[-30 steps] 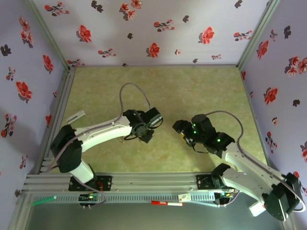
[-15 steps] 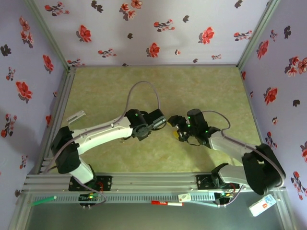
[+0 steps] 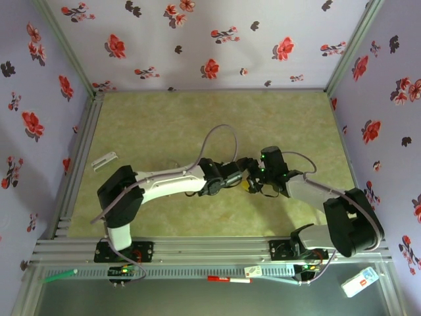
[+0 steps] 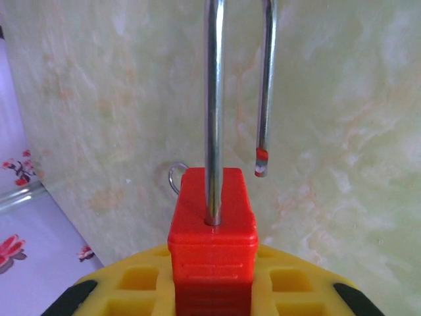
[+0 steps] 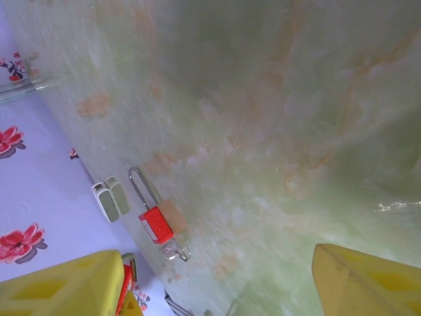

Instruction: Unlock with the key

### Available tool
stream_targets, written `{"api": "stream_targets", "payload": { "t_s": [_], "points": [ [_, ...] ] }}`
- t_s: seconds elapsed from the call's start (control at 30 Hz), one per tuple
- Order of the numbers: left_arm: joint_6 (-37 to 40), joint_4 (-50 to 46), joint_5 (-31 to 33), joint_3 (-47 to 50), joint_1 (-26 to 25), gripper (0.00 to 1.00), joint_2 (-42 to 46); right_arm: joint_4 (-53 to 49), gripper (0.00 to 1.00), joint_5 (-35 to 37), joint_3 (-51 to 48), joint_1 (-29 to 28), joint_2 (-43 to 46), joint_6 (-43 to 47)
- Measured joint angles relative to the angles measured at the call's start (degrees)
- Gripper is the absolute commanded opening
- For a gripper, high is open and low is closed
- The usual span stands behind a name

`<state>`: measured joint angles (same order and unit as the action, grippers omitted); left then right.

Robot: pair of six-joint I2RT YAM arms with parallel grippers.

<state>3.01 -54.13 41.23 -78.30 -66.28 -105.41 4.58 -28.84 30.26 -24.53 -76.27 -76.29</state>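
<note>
Your left gripper (image 4: 214, 293) pinches the red padlock (image 4: 212, 220), whose shackle (image 4: 212, 99) hangs with one leg free: unlocking looks done. Your right gripper (image 5: 217, 280) stands wide, empty.

Counting locks first, and it's two, both red: an upright padlock (image 4: 212, 227) with its shackle sprung open, and a flat padlock (image 5: 155, 225) lying on the desk (image 5: 296, 131) toward its left edge. Grey blocks (image 5: 112, 199) next, and that's two, side by side, just beside the flat one. One thin metal ring (image 4: 173, 178) peeks out behind the upright lock. Robot arms come to two: left arm (image 3: 164, 183) and right arm (image 3: 316, 192), meeting mid-desk. Past the desk's near edge there are two pens: a green pen (image 3: 60, 275) and a red-and-white pen (image 3: 229, 280).
</note>
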Motion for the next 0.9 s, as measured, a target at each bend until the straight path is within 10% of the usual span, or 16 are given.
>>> {"api": "stream_targets", "payload": {
  "t_s": [0.63,0.9],
  "points": [
    [-9.4,-0.04,-20.39,-8.31,3.61,0.05,-8.98,-15.3,0.74,-2.82,-2.54,11.96,11.87,10.82],
    [-12.68,-0.5,-24.63,-10.8,3.72,0.05,-4.74,0.7,0.28,-9.27,-5.81,11.3,8.7,3.08]
  ]
}}
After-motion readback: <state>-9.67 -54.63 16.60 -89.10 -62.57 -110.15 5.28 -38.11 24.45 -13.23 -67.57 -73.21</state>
